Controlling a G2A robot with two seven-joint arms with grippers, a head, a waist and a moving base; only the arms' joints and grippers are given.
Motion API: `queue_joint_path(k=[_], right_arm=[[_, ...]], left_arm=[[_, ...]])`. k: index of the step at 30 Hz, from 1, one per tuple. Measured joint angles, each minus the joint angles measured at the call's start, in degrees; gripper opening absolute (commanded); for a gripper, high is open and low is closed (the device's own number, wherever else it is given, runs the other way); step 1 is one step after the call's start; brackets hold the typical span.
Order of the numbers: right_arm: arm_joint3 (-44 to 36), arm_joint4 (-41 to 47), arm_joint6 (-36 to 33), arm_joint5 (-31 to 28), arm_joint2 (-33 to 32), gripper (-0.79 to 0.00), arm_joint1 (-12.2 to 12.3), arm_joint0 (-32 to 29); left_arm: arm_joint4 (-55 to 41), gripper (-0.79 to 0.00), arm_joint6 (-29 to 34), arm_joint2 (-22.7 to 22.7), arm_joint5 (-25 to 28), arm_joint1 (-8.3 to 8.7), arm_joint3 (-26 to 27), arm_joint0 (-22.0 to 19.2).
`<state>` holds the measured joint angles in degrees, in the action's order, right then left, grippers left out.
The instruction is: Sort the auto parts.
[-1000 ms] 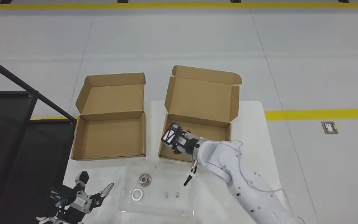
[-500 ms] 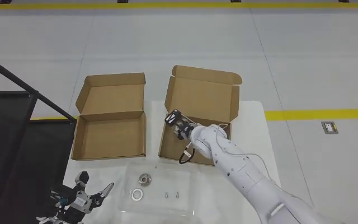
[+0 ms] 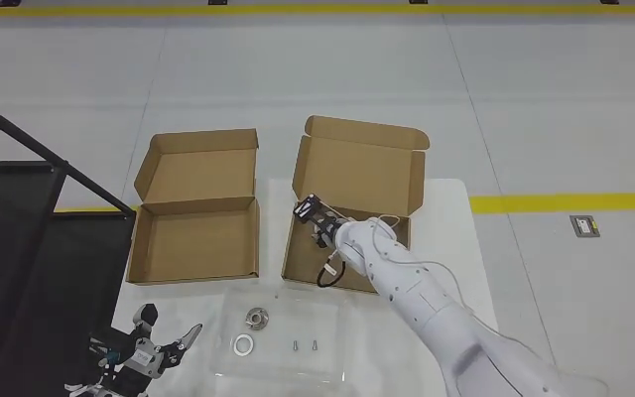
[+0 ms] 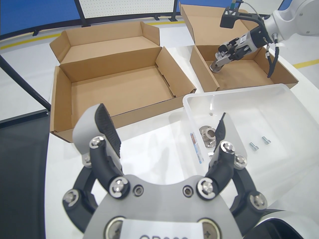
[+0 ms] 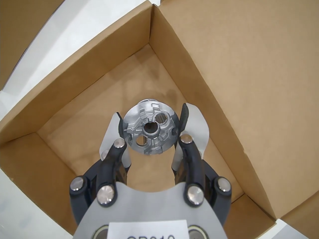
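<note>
R gripper (image 5: pixel 152 121) opening on hub (image 5: pixel 151 132), over box (image 5: pixel 224 63), its corner just ahead. Risk: tilted release → rolling/tipping; finger snag on wall at pull-out. L gripper (image 4: pixel 162 118) spread wide, empty, well apart.

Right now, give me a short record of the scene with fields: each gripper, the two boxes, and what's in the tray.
right gripper: opening on a round metal hub, over the right cardboard box, near a corner
left gripper: open, holding nothing, beside the clear tray
tray contents: flanged metal part, white ring, two small bolts
left cardboard box: lid open
</note>
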<state>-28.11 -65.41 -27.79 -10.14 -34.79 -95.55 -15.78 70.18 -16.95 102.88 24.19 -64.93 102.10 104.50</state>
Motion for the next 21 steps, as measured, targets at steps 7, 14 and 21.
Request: queue_joint_path(k=[7,14,21], right_arm=[[2.11,-0.31,2.33,-0.95,-0.22,0.0,-0.99,0.69],[-0.63,-2.48,7.42,-1.06,-0.77,0.0,-0.59,-0.79],[-9.95,-6.7,12.39,-1.73,-3.07,0.0,2.2,-5.51]], left_arm=[[0.0,0.0,0.0,0.0,0.0,0.0,0.0,0.0],[0.0,0.0,0.0,0.0,0.0,0.0,0.0,0.0],[0.0,0.0,0.0,0.0,0.0,0.0,0.0,0.0]])
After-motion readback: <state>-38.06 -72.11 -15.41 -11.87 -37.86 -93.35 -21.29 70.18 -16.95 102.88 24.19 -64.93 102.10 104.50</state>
